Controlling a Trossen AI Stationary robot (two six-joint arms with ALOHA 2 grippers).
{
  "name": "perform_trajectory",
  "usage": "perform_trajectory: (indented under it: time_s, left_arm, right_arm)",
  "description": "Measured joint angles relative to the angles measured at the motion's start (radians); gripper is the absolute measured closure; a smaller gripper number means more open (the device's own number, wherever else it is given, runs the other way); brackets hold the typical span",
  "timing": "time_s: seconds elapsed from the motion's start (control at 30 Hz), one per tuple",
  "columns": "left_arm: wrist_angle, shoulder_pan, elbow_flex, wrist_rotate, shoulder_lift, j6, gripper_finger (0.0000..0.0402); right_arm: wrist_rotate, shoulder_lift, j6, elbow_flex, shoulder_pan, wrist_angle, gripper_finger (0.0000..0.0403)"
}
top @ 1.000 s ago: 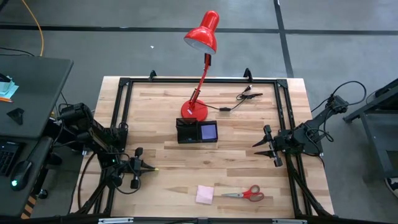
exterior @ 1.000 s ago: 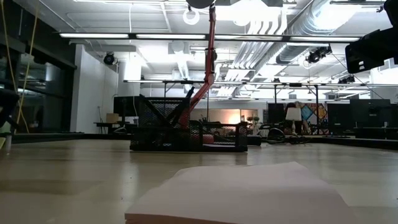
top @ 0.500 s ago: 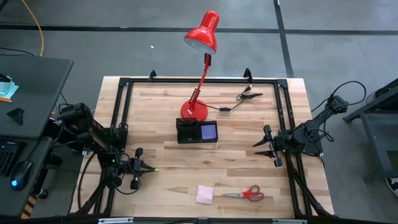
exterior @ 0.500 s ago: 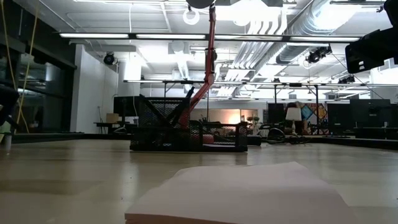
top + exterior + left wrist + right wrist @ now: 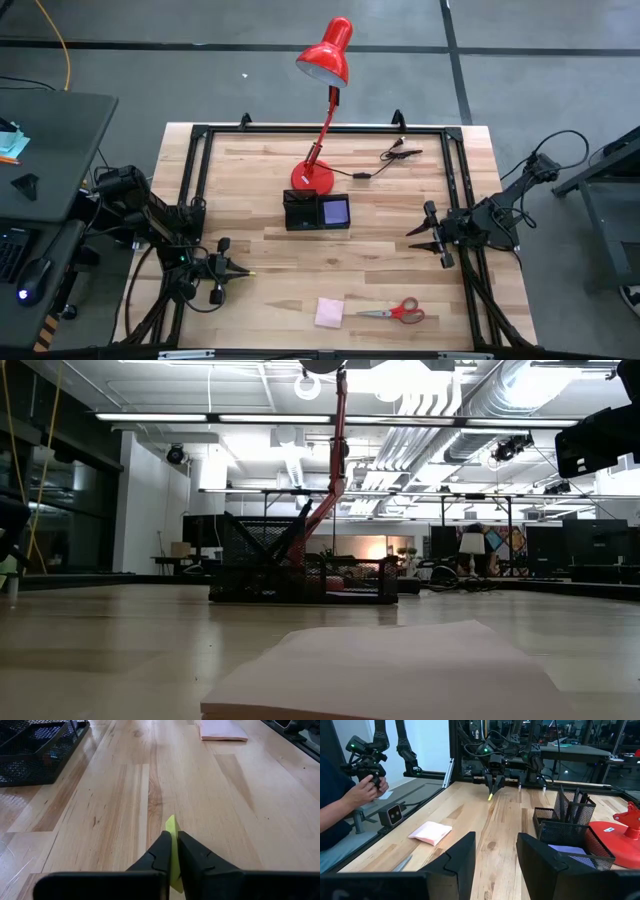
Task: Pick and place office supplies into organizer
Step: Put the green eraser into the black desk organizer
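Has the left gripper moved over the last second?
No. In the high view the left gripper sits at the same spot relative to the pink pad, shut on a yellow slip.

Glossy pale wood table (image 5: pixel 380 270); black wire-mesh organizer (image 5: pixel 316 212); glossy red lamp (image 5: pixel 325 55).

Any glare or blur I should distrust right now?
Low view: pink sticky pad looms near and soft; ceiling lights blow out behind the organizer. Left wrist view: sheen on the table beside the organizer.
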Motion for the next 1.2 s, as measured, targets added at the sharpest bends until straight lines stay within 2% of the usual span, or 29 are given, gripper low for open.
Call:
perform_trajectory:
  time_s: [0.73, 0.97, 1.2]
  left_arm:
    - [0.000, 0.000, 0.000, -0.002, 0.000, 0.000, 0.0398]
    - [-0.001, 0.000, 0.000, -0.002, 0.000, 0.000, 0.0387]
    - [-0.001, 0.000, 0.000, -0.002, 0.000, 0.000, 0.0398]
  right_arm:
    - [0.000, 0.000, 0.000, 0.000, 0.000, 0.000, 0.0269]
    - [0.000, 0.000, 0.000, 0.000, 0.000, 0.000, 0.0269]
    - [0.000, 0.000, 0.000, 0.000, 0.000, 0.000, 0.0269]
